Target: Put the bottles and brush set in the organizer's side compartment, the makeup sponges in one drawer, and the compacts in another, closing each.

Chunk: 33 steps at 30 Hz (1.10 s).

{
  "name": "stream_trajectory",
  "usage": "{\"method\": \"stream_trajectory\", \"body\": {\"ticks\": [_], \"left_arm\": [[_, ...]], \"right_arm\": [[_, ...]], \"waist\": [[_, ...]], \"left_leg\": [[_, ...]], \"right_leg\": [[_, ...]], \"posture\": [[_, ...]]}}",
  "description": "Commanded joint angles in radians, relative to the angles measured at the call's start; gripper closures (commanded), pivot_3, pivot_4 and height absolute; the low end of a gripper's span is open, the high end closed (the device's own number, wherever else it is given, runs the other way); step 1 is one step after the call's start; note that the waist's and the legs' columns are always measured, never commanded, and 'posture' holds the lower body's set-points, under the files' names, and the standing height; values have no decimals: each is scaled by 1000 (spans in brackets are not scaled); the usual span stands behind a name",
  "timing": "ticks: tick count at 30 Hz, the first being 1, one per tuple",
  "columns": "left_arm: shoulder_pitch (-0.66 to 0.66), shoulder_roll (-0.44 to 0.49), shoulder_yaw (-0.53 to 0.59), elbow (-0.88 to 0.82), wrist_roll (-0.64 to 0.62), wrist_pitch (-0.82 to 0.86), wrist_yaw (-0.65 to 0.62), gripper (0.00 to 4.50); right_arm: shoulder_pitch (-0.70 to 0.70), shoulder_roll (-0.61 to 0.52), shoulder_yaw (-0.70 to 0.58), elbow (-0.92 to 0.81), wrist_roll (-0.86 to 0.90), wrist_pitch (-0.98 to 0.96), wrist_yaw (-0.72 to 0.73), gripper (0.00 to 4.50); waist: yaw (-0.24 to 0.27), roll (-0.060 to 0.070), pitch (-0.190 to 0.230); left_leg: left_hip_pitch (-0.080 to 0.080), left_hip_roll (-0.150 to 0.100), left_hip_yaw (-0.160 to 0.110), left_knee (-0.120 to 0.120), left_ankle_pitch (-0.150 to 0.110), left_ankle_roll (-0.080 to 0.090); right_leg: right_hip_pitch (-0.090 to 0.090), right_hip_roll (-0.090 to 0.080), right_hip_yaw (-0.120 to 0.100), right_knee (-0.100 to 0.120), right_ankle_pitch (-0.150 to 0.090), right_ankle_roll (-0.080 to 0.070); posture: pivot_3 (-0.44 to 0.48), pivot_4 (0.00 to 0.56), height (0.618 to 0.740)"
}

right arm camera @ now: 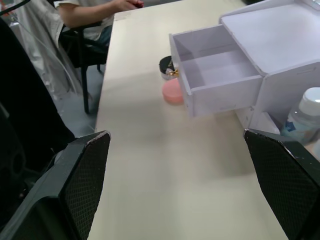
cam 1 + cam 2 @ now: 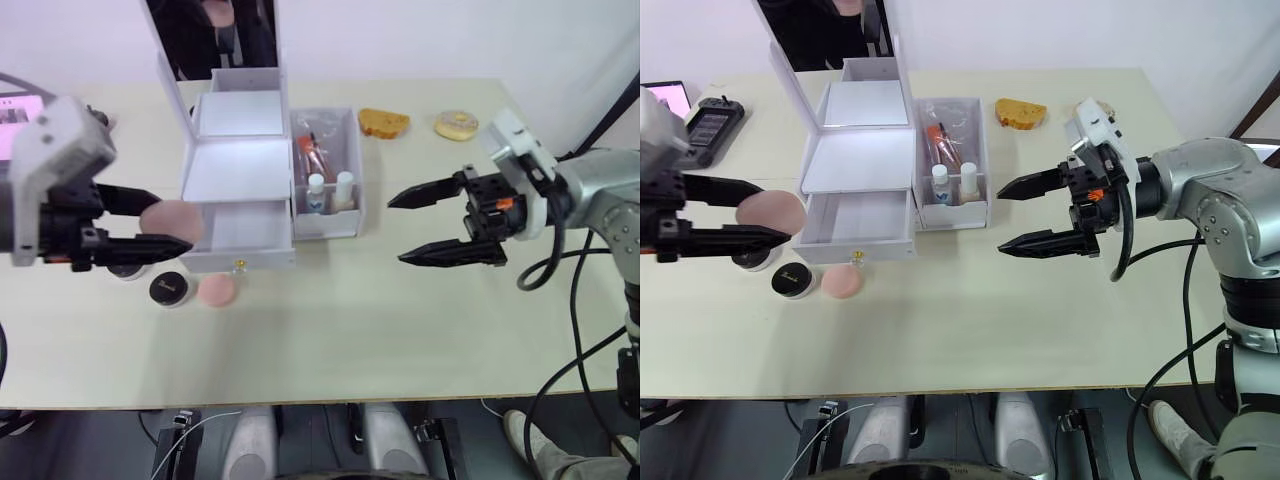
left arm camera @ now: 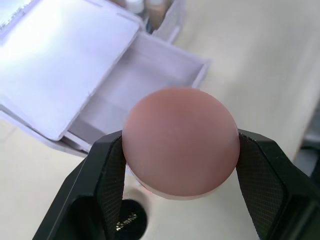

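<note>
Left wrist view: round peach-pink makeup sponge (image 3: 181, 141)

A toast-like piece (image 2: 384, 123) and doughnut (image 2: 456, 125) lie on the table (image 2: 400, 330).

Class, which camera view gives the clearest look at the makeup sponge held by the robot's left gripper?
The left wrist view: the sponge sits large and central, pinched at its edges between the left gripper's black fingers. Both eye views show it small beside the open drawer, partly hidden by the fingers.
</note>
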Motion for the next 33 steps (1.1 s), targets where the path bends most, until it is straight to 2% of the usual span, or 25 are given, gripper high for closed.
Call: {"method": "stream_trajectory", "body": {"ticks": [1, 5, 11, 15, 25, 31, 33], "left_arm": [[-166, -91, -194, 36, 124, -34, 28, 1843], [-247, -193, -289, 77, 217, 15, 22, 1843], [-246, -300, -314, 100, 336, 18, 33, 1843], [-269, -386, -315, 79, 344, 60, 45, 1843], [-288, -475, -350, 96, 465, 76, 42, 1843], [-293, -491, -360, 104, 525, 78, 27, 1843], [-290, -493, -356, 109, 538, 79, 23, 800]], "right_arm": [[14, -3, -60, -66, 36, 25, -55, 0], [50, -9, -89, -104, 53, 40, -99, 0], [73, 6, -109, -132, 78, 46, -146, 0], [65, 22, -95, -106, 19, -12, -181, 0], [73, 27, -102, -83, -9, -65, -200, 0], [80, 22, -106, -86, -9, -72, -206, 0], [82, 22, -106, -86, -7, -73, -207, 0]], "waist": [[4, 0, 0], [4, -1, 0], [2, -1, 0], [2, -1, 0], [2, -2, 0], [2, -2, 0], [0, -2, 0]], "left_leg": [[-1, 0, 0, 1, 0, 0], [-4, 0, 0, 5, 0, 0], [-4, 0, 0, 5, 0, 0], [-4, 0, 0, 7, 0, 0], [-4, 0, 0, 12, 0, 0], [-4, 0, 0, 13, 0, 0], [-4, 0, 0, 13, 0, 0]], "right_leg": [[0, 0, 0, 0, 0, 0], [0, 0, 0, 0, 1, 2], [-2, 0, 1, 2, 1, 2], [-2, 0, 2, 6, 1, 3], [-2, 1, 4, 10, 1, 3], [-2, 1, 4, 10, 1, 3], [-2, 1, 4, 11, 1, 3]], "posture": [[0, 150, 740], [0, 150, 740], [0, 150, 740], [0, 150, 740], [0, 150, 740], [0, 150, 740], [0, 150, 740]]}}
